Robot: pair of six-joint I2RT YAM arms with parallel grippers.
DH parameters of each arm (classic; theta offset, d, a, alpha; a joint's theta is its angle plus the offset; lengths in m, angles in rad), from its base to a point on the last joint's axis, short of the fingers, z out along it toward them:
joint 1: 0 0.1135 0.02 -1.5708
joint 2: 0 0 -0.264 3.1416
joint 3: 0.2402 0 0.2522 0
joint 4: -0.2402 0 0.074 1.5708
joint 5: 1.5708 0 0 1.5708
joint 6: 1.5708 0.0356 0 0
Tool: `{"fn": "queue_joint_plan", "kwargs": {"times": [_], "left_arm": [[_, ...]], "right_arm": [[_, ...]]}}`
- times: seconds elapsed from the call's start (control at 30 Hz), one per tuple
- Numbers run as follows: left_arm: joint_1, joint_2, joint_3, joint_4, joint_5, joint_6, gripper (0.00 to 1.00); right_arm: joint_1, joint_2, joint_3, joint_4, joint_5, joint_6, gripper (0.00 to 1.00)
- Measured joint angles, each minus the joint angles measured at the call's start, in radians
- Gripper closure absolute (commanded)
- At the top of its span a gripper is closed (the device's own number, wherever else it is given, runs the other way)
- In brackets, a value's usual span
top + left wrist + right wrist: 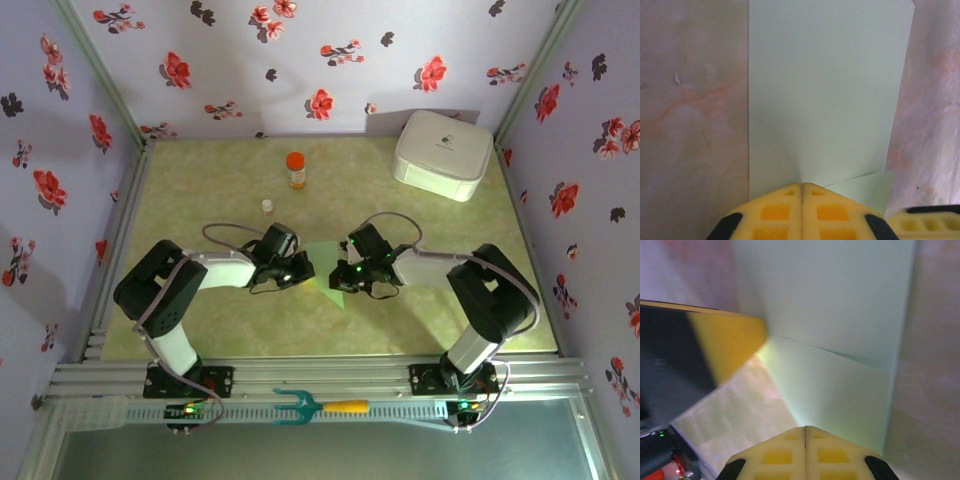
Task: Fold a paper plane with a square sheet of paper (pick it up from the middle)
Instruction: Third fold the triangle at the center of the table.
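At the centre of the table (200, 200), the square sheet of paper (325, 275) is found lying flat between the two arms, with the left gripper (303, 268) and the right gripper (347, 272) brought in close against it from either side.

Progress is judged to be early. One fold is recorded: in the left wrist view the sheet (825, 90) is seen as a tall rectangle with a second layer showing at its lower right, and in the right wrist view a crease is seen running across the paper (840, 300). A diagonal fold is to be seen, with a slanted edge running to a point at the near end; the wing folds are judged outstanding.

Both pairs of jaws are shut, fingers pressed together. The near edge of the paper meets the tips of the left gripper (802, 187) and puckers there; the tips of the right gripper (805, 430) rest at the sheet's edge. Whether paper is pinched or merely pressed down cannot be told.
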Motion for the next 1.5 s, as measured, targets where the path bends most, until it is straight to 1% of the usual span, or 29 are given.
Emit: {"fn": "queue_joint_plan", "kwargs": {"times": [0.17,0.27,0.47,0.57,0.7,0.9,1.13,1.23,1.5], "left_arm": [[-0.004,-0.008,0.002,-0.014,-0.011,0.001,1.00],[-0.015,-0.035,0.005,-0.046,-0.041,0.013,1.00],[-0.074,-0.096,0.039,-0.064,-0.096,0.035,1.00],[-0.095,-0.094,0.044,-0.053,-0.094,0.039,1.00],[-0.097,-0.065,0.039,-0.039,-0.093,0.038,1.00],[-0.064,-0.021,-0.026,0.025,-0.061,0.030,1.00],[-0.016,-0.022,-0.053,0.065,-0.014,0.031,1.00],[0.008,-0.024,-0.053,0.054,0.001,0.031,1.00],[0.063,-0.053,-0.050,-0.021,-0.002,0.043,1.00]], "right_arm": [[0.000,0.011,-0.024,0.014,0.008,0.000,1.00],[-0.002,0.010,-0.035,0.034,0.006,0.000,1.00],[-0.002,0.008,-0.038,0.037,0.007,0.000,1.00],[-0.002,0.008,-0.039,0.040,0.008,0.000,1.00],[-0.002,0.007,-0.041,0.043,0.008,0.000,1.00],[-0.005,0.005,-0.046,0.051,0.009,0.000,1.00],[-0.005,0.003,-0.052,0.069,0.014,0.000,1.00],[-0.005,0.002,-0.056,0.078,0.018,0.000,1.00],[-0.005,-0.002,-0.061,0.083,0.020,-0.001,1.00]]}}
